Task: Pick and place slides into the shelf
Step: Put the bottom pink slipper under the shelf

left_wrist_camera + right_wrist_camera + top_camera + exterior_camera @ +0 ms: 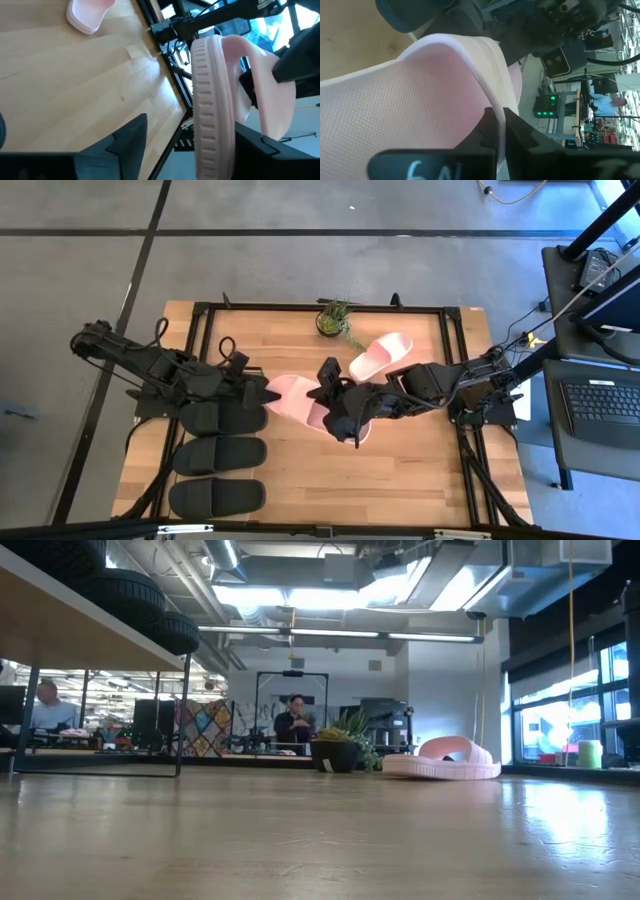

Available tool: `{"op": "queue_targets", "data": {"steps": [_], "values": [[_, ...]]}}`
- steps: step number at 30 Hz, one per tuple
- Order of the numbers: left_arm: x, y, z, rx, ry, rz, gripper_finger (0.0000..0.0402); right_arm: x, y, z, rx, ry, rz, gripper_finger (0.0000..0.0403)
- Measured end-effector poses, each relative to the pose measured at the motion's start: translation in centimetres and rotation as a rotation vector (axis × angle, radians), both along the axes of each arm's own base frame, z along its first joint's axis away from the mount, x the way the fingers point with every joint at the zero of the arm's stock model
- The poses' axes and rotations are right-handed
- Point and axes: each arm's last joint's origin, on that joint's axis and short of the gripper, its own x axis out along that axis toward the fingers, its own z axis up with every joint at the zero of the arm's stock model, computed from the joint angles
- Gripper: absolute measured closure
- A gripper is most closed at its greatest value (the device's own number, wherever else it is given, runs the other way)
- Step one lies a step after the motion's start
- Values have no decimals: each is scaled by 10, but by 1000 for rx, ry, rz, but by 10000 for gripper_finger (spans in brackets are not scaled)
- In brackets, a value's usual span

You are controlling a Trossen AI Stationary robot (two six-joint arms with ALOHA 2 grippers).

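I see a pale pink slide [292,398] in the air over the table's middle, between both grippers. My right gripper [330,402] is shut on it from the right. My left gripper [258,388] is open at the slide's left end, and the ribbed sole edge [210,100] runs between its fingers. A second pink slide [380,358] lies sole-down on the table near the plant. Three black slides [220,455] lie in a row on the shelf [90,630] at the left. A fourth black slide does not show. My right gripper [495,120] pinches the wide strap's edge [480,75] between its two fingers, coming at a downward slant from the table's right. The slide is lifted clear and held roughly sole-down. My left gripper [192,125] has a finger [255,145] close beside the sole; I cannot tell whether it touches.
A small potted plant [335,320] stands near the far edge, beside the lying pink slide [445,758]. A black frame [200,315] runs around the table. Bare wood [400,470] lies toward the near right. People show in the room behind.
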Motion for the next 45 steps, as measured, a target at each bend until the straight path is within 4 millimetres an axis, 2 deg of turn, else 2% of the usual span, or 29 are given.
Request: {"op": "queue_targets", "data": {"steps": [17, 23, 27, 35, 39, 45], "values": [[3, -1, 6, 42, -64, -27, 365, -1, 0, -1, 17, 8, -15, 391], [3, -1, 6, 44, -65, -28, 368, -1, 0, -1, 20, 8, -14, 348], [3, -2, 6, 41, -66, -38, 356, -1, 0, -1, 21, 8, -14, 329], [4, -2, 6, 40, -68, -39, 368, -4, 2, -3, -35, 35, -19, 324], [4, -2, 6, 40, -67, -42, 363, -9, 9, -5, -64, 43, -62, 323], [3, -2, 6, 41, -66, -50, 368, -15, 24, -4, -80, 35, -37, 323]]}}
